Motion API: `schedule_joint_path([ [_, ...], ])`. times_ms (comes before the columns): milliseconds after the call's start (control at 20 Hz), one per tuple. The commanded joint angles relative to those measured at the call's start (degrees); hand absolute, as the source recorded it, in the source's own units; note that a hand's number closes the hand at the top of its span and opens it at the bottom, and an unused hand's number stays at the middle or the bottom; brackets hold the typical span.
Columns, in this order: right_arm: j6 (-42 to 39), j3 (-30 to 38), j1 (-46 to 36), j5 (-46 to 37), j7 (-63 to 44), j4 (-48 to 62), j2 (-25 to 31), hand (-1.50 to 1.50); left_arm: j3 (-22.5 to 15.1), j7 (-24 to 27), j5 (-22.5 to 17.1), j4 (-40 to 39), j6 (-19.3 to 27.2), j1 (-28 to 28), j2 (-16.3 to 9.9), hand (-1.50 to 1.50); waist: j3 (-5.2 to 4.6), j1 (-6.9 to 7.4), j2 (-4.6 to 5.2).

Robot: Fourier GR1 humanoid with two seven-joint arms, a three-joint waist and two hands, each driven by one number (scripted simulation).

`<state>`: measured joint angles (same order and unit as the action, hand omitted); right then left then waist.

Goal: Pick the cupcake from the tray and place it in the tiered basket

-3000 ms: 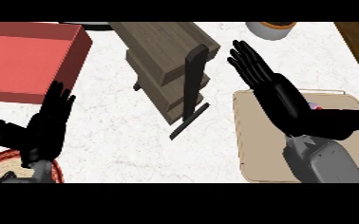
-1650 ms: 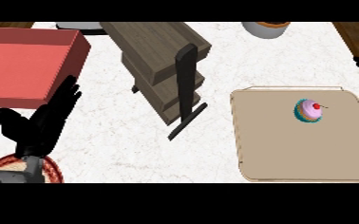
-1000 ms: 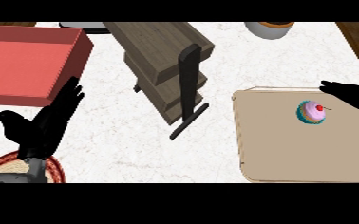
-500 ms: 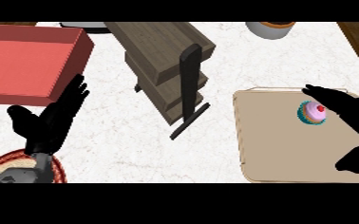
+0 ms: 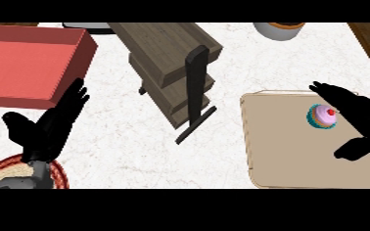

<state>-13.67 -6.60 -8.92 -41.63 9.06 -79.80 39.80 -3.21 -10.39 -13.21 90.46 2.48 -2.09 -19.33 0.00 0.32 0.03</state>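
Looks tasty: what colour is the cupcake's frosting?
Pink frosting, red cherry, teal wrapper on the cupcake; head view.

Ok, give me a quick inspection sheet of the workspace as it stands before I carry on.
Surface: white marbled counter.
Job's things: cupcake upright on the beige tray; wooden tiered basket at centre, nothing seen in it.
Clutter: red box at left; pot at top right; red-rimmed plate at lower left.
Hands: right hand open, cupped around the cupcake, not closed on it; left hand open, resting at left.
Cables: nothing seen.
Surroundings: brown wood seen beyond the counter.
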Motion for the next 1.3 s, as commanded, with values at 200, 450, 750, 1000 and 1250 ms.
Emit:
schedule_joint_path([
  [200, -0.46, 1.03, -4.89, -7.42, 0.85, 5.38, -5.3, -1.5, 1.17, 0.76, 3.43, -1.08, -0.54, -0.44, 3.85, 0.0, 0.0, -0.06, -0.02],
  [450, -3.97, -1.99, -6.77, -9.45, 5.23, 14.13, -4.1, 1.5, 3.25, -0.42, 1.17, -0.89, -3.47, -1.43, 1.46, 0.0, 0.02, 0.43, 0.1],
  [750, 3.56, -2.47, -6.1, -16.33, 11.02, 15.35, -3.76, 1.5, 1.05, 2.41, 5.73, -1.83, -2.02, 0.35, 5.26, 0.0, 0.01, 0.07, 0.05],
  [1000, 8.48, 0.53, -5.77, -17.98, 13.34, 15.1, -5.0, 1.5, 3.97, -0.78, 4.82, -1.13, -2.48, -1.98, 4.86, 0.0, 0.01, -0.11, 0.02],
  [1250, 3.63, 5.99, 1.71, -15.08, -9.61, -3.46, -8.69, 1.5, 6.67, -2.8, 3.26, -0.09, -2.27, 0.77, 2.28, 0.0, -0.43, -4.86, -1.88],
])
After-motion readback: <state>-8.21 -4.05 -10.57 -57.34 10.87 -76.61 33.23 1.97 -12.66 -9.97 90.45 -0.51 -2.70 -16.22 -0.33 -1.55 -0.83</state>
